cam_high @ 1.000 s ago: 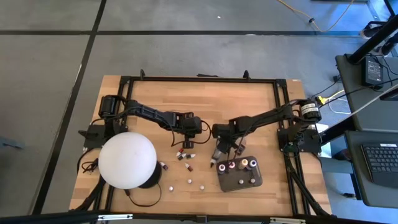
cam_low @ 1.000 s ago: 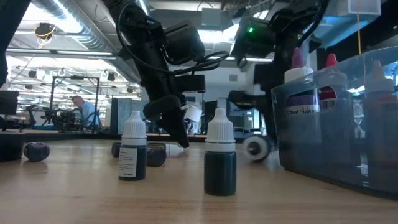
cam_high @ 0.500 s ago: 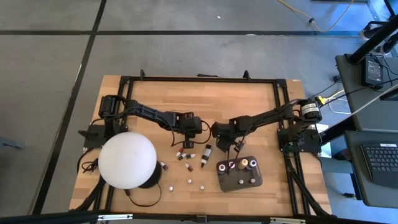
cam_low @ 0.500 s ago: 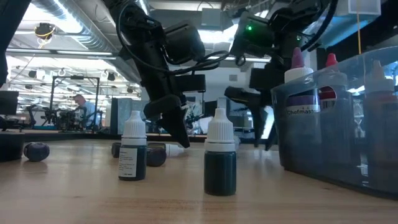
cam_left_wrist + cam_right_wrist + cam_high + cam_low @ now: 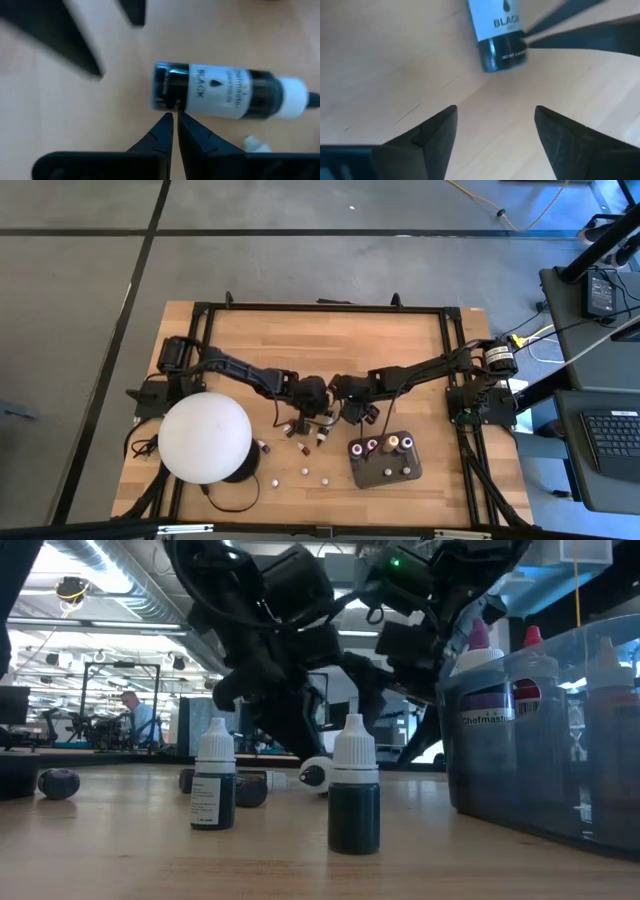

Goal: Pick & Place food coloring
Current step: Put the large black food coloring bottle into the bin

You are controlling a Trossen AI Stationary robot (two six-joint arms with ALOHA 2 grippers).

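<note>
A black food coloring bottle (image 5: 220,92) with a white cap (image 5: 322,434) lies on its side on the wooden table (image 5: 400,350), between my two grippers. My left gripper (image 5: 174,119) is shut, its tips at the bottle's side near the base end. My right gripper (image 5: 495,125) stands open just above the table, right of the bottle (image 5: 500,35), with nothing between its fingers. Several bottles stand upright in the dark grey tray (image 5: 385,472). Other small bottles (image 5: 297,430) lie loose on the table. My left gripper's shut fingertips (image 5: 167,122) stand at the lying bottle's long side, close to its base end (image 5: 167,95), coming at it across the bottle. I cannot tell whether they touch it.
A big white dome (image 5: 205,438) stands at the near left. Three small bottles (image 5: 215,790) (image 5: 354,795) stand upright near the front edge. The tray (image 5: 545,730) is at the near right. The far half of the table is bare wood.
My right gripper has opened and let go of the black bottle, then risen a little toward the far edge. The bottle has stayed on its side and shifted toward the table's left. My left gripper, still shut, has moved toward the near edge, to the bottle.
</note>
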